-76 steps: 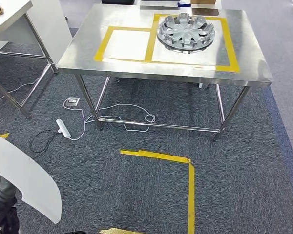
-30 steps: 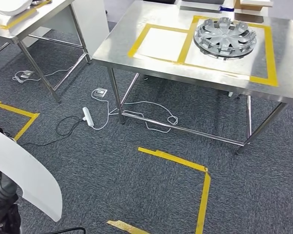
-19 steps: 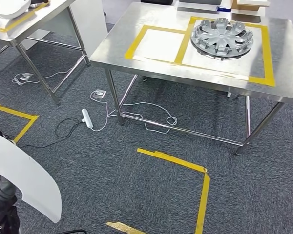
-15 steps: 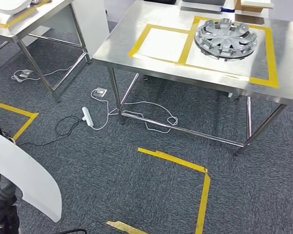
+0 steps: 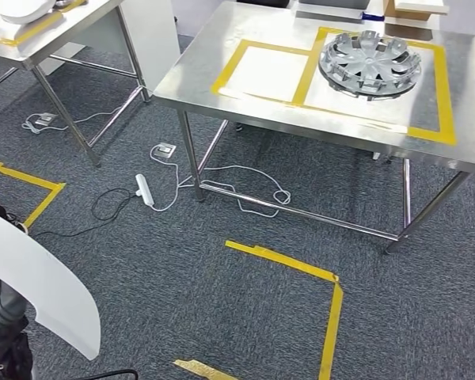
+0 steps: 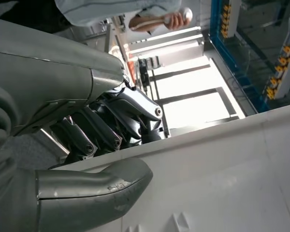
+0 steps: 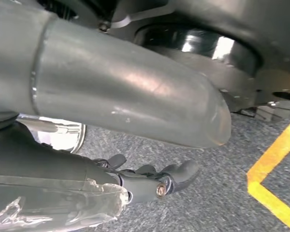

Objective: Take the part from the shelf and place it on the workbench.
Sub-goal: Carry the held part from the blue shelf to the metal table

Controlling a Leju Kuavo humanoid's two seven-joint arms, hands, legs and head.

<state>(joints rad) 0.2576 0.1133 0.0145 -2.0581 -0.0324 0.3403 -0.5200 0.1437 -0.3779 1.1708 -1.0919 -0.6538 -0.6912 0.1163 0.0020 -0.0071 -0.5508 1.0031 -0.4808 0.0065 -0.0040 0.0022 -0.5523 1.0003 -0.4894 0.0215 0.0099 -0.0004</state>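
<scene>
Left wrist view: left hand (image 6: 110, 145) grips the broad white curved plastic panel (image 6: 227, 179); seemingly light, stiff, slippery, best held at its edge. Right hand (image 7: 151, 181) hangs with fingers loosely extended, holding nothing.

A bare steel workbench (image 5: 181, 79) carries two rectangles outlined in yellow tape (image 5: 441, 87), one framing a white sheet (image 5: 265, 71), the other a silver-grey spoked wheel cover (image 5: 370, 62). The carpet (image 5: 235, 317) below is dark grey with a fine speckle, crossed by more yellow tape lines (image 5: 331, 317), a white power strip (image 5: 143, 187) and white and black cables (image 5: 104, 207). A plain white part (image 5: 41, 285) curves in at the lower left corner; in the left wrist view it is gripped by the left hand (image 6: 110, 140), grey thumb and darker, glossy fingers. The right hand (image 7: 147, 179) is matt grey and black over the speckled carpet.
</scene>
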